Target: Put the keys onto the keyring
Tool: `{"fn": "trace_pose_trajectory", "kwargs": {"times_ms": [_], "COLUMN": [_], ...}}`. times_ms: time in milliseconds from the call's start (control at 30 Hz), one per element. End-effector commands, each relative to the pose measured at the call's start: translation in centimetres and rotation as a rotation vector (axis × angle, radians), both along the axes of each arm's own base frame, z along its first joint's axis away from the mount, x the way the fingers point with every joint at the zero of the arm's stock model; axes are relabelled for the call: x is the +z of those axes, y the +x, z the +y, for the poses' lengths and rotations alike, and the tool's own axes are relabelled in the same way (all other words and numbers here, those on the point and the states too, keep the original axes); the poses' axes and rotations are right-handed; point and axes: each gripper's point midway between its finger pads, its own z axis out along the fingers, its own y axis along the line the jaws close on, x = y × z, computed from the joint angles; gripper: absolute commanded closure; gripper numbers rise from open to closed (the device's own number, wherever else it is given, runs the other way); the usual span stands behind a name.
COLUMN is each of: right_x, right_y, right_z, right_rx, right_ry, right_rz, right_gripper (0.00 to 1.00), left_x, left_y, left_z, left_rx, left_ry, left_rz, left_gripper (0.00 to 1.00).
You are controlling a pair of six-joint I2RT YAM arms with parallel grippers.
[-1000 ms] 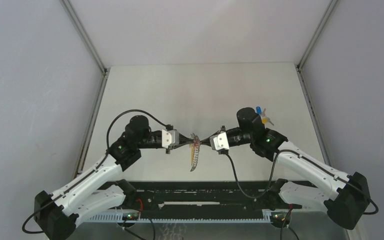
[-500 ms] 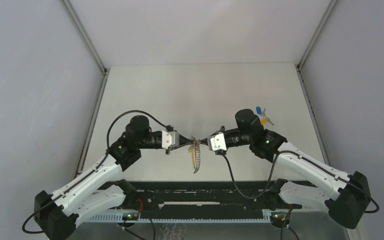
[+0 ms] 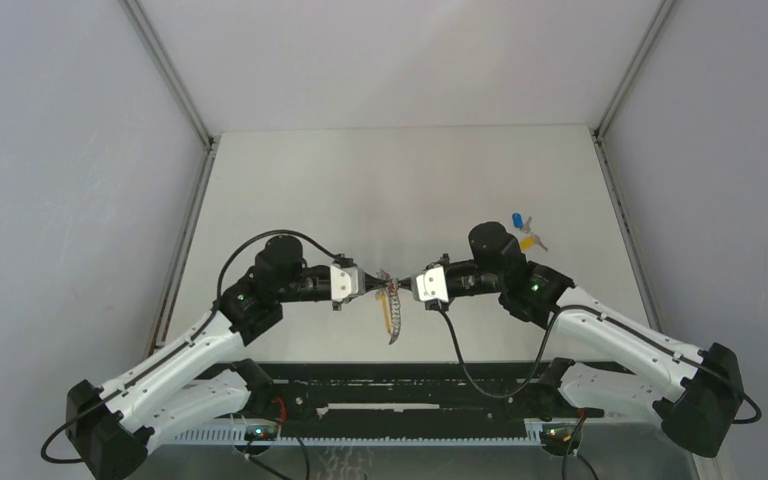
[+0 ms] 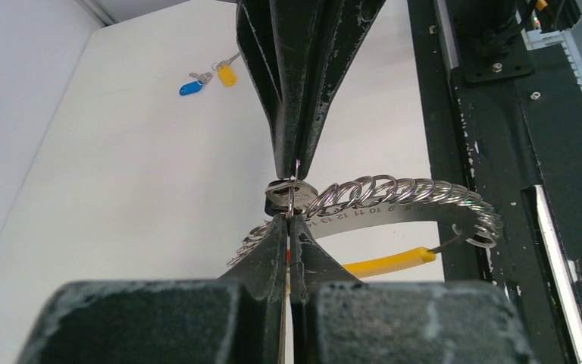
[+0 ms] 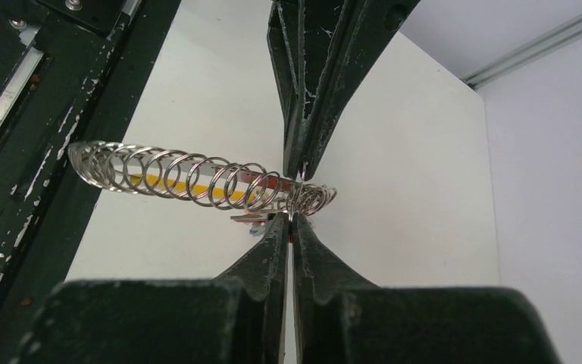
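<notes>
The keyring (image 4: 394, 189), a curved numbered metal band strung with many wire rings and a yellow piece (image 4: 388, 263), hangs in the air between my two grippers. In the top view the keyring (image 3: 392, 315) dangles below the point where they meet. My left gripper (image 4: 289, 218) is shut on a thin ring at the keyring's end. My right gripper (image 5: 290, 218) is shut on the same spot from the opposite side, tip to tip. A small dark-headed metal piece (image 4: 277, 196) sits at that ring. Two keys, blue (image 3: 517, 220) and yellow (image 3: 528, 240), lie on the table to the far right.
The white table (image 3: 400, 180) is walled by grey panels left, right and behind. The black rail of the arm bases (image 3: 400, 385) runs along the near edge, just below the hanging keyring.
The right gripper and the left gripper have not shifted sideways, and their tips still stand close together. The hanging keyring has swung a little lower. Both grips are unchanged.
</notes>
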Motion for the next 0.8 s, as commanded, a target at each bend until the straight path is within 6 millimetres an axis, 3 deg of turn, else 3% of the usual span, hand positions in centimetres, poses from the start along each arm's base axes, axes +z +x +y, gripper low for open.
{"fn": "trace_pose_trajectory", "kwargs": {"times_ms": [0,767], "right_x": [3.78,4.01], "right_y": [0.19,0.40], "right_z": [0.56,0.81], "right_rx": [-0.011,-0.032], "right_ry": [0.080,0.088], "right_rz": [-0.061,-0.064], "right_gripper": [1.00,1.00], "left_x": [3.75,3.94], "left_y": [0.54,0.41], "left_z": [-0.05,-0.16], "left_rx": [0.022,0.021], "left_ry": [-0.064,-0.071], "left_rz": [-0.117,-0.121], "left_gripper": [1.00,1.00]}}
